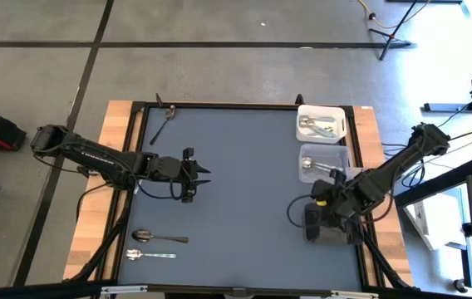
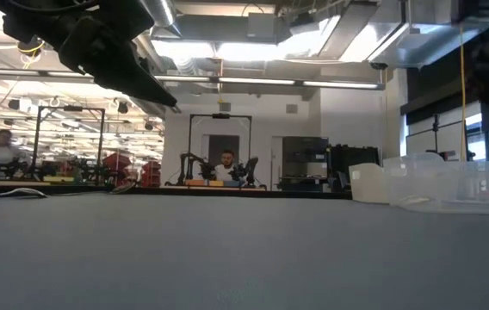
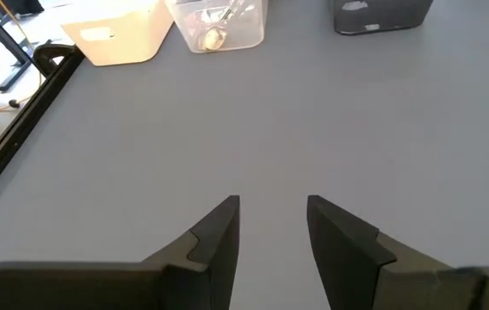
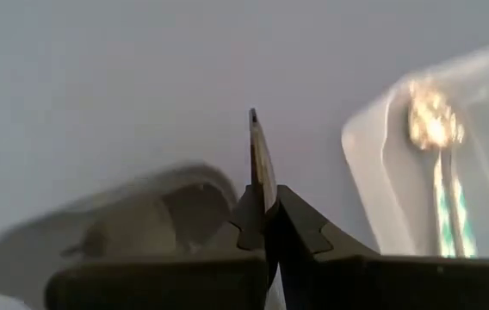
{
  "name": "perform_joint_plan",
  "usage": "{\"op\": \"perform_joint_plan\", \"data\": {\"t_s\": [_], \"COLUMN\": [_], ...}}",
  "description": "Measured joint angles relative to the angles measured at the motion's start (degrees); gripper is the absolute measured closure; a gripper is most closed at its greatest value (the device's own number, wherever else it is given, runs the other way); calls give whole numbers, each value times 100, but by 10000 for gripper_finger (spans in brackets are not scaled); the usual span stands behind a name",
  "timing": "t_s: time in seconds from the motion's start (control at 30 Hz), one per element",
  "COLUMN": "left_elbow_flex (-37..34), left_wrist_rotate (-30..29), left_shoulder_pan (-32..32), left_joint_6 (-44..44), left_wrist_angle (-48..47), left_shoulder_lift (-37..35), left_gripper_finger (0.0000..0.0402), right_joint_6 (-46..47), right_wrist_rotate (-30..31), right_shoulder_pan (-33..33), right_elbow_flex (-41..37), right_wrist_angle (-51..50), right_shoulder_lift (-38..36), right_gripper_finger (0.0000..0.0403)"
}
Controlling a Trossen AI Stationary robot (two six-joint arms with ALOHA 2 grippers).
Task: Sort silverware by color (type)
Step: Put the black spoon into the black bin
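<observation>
My right gripper [image 4: 266, 211] is shut on a slim piece of silverware [image 4: 258, 159] and hangs above the dark bin [image 1: 313, 226] at the table's right. Next to the dark bin, the clear bin [image 4: 438, 164] holds a shiny spoon [image 4: 432, 120]. My left gripper [image 3: 272, 211] hovers open over the bare mat at the table's left [image 1: 198, 175], with nothing between its fingers. Two spoons lie flat near the left front, one dark [image 1: 158, 237] and one silver [image 1: 149, 255]. Another dark spoon [image 1: 164, 124] lies at the far left. My right gripper pinches the slim piece of silverware between its two shut fingers. The piece's narrow free end [image 4: 254, 129] sticks out past the fingertips. The fingers point steeply down over the dark bin [image 4: 141, 228], and the piece is lifted clear. Motion blur hides whether it is a spoon or a fork.
A white bin [image 1: 321, 122] with several pieces stands at the far right, with the clear bin [image 1: 322, 162] just in front of it. The wide middle of the grey mat [image 1: 244, 191] is bare. People and equipment show in the room beyond the table.
</observation>
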Motion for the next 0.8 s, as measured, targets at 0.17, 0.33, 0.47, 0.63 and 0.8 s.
{"op": "perform_joint_plan", "data": {"t_s": [0.17, 0.33, 0.47, 0.63, 0.8], "left_elbow_flex": [0, 0, 0, 0, 0], "left_wrist_rotate": [0, 0, 0, 0, 16], "left_shoulder_pan": [4, 4, 4, 4, 4], "left_joint_6": [-1, 1, 1, 1, -135], "left_wrist_angle": [0, 0, 1, 2, -27], "left_shoulder_lift": [0, 0, 0, 0, -109], "left_gripper_finger": [269, 269, 269, 269, 269], "right_joint_6": [388, 810, 1141, 1296, 1238], "right_wrist_rotate": [-436, -471, -524, -704, -923], "right_shoulder_pan": [20, 18, 14, 14, -142], "right_elbow_flex": [-574, -842, -879, -885, -479], "right_wrist_angle": [312, 385, 398, 415, 401], "right_shoulder_lift": [2, 2, 0, -5, -13], "right_gripper_finger": [402, 396, 368, 310, 270]}}
